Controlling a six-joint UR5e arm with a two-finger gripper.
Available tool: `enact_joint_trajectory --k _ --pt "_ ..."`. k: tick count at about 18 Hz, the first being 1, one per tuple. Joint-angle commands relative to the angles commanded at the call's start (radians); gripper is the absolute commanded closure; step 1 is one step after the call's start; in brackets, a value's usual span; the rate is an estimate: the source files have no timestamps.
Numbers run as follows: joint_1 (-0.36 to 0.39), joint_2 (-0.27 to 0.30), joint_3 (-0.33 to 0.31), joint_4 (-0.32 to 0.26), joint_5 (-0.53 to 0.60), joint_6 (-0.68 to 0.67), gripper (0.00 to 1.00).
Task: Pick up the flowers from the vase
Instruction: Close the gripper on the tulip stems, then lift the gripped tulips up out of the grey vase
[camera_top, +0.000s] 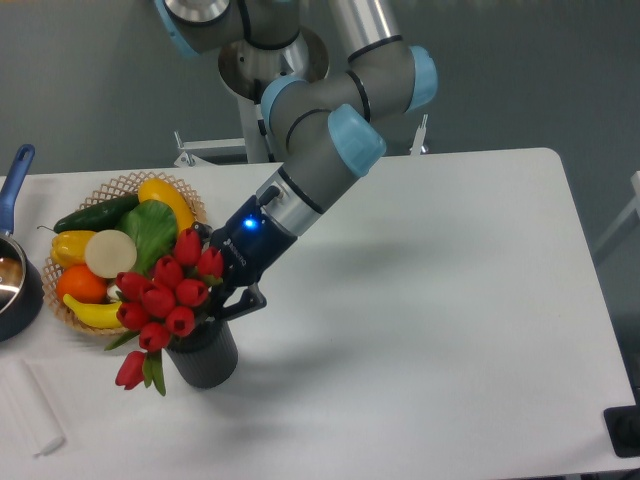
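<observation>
Setting: white desk (420, 300), grey wall behind.
End effector (222, 300): mine, at the bunch's stems; whether closed, I cannot tell.
Flowers (165, 300): beside it, in the vase (205, 360) below.
Handling: likely light, soft; hold stems, not buds.

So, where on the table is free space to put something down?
The table's right half, right of the arm, is bare, as is the front strip right of the vase. The left is crowded: basket, pan, flowers and gripper.
</observation>
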Motion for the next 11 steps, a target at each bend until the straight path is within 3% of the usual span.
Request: enact_joint_trajectory --k 3,8,11 --pt "0.011 0.014 0.021 0.002 -0.002 -0.052 0.55" --pt "0.054 0.028 0.034 0.002 -0.147 -0.117 0.55" --pt "0.057 0.028 0.041 0.002 -0.150 -0.132 0.55"
